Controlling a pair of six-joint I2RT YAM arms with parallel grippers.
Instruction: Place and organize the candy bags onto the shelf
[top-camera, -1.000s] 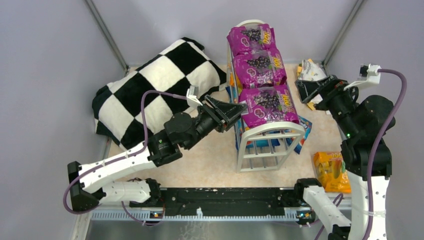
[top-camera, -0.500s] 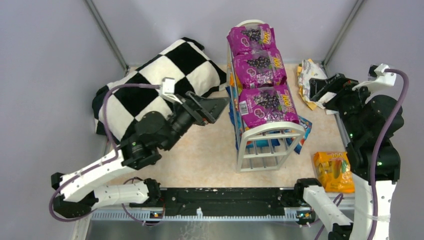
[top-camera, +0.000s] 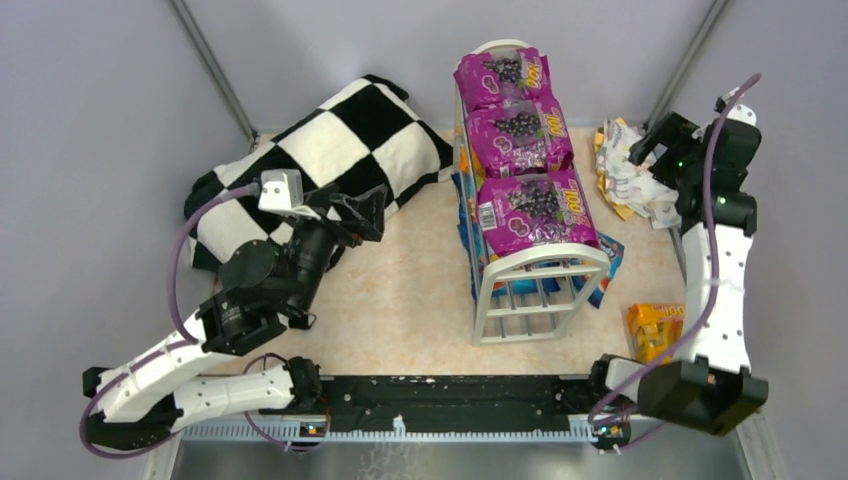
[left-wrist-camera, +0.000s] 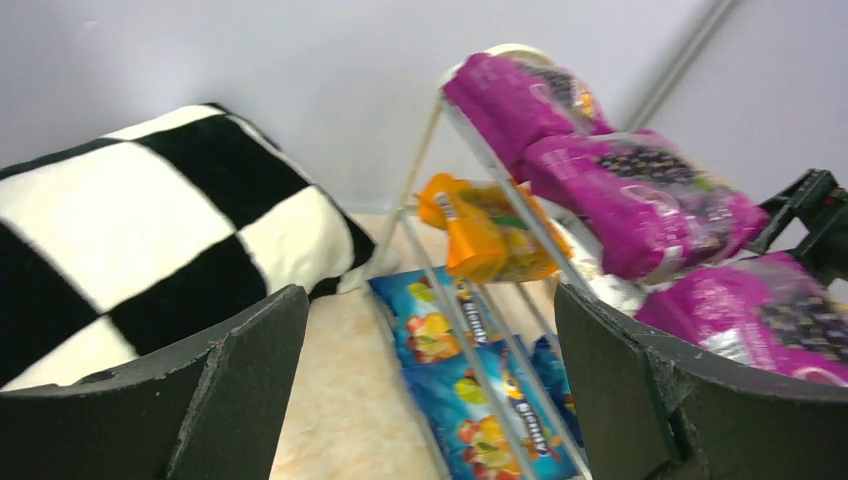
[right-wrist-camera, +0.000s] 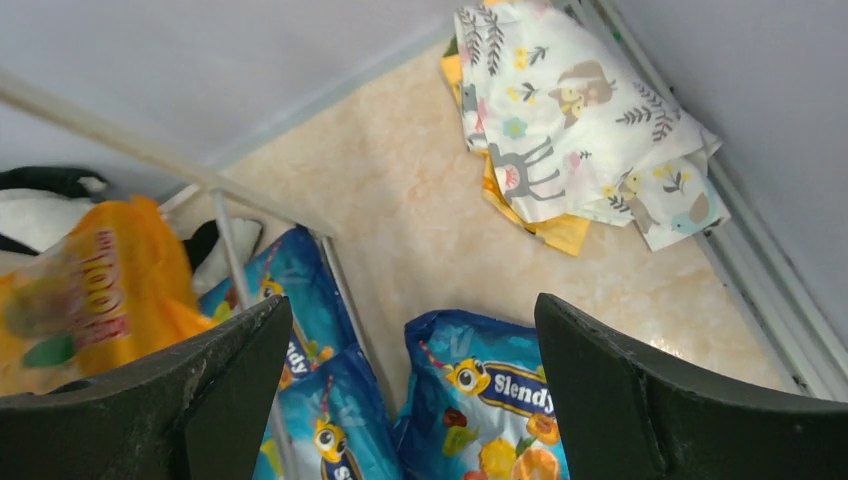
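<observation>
The white wire shelf stands mid-desk, with three glossy purple bags along its top rods, a crinkly orange bag lower down and blue bags underneath. The left pincer has backed off toward the checkered pillow — fingers apart, empty. The right pincer has swung back over the printed cloth — also spread wide.

Blk/wht checkered cushion far left — animal-print cloth (crumpled) far right, both on beige tabletop.
</observation>
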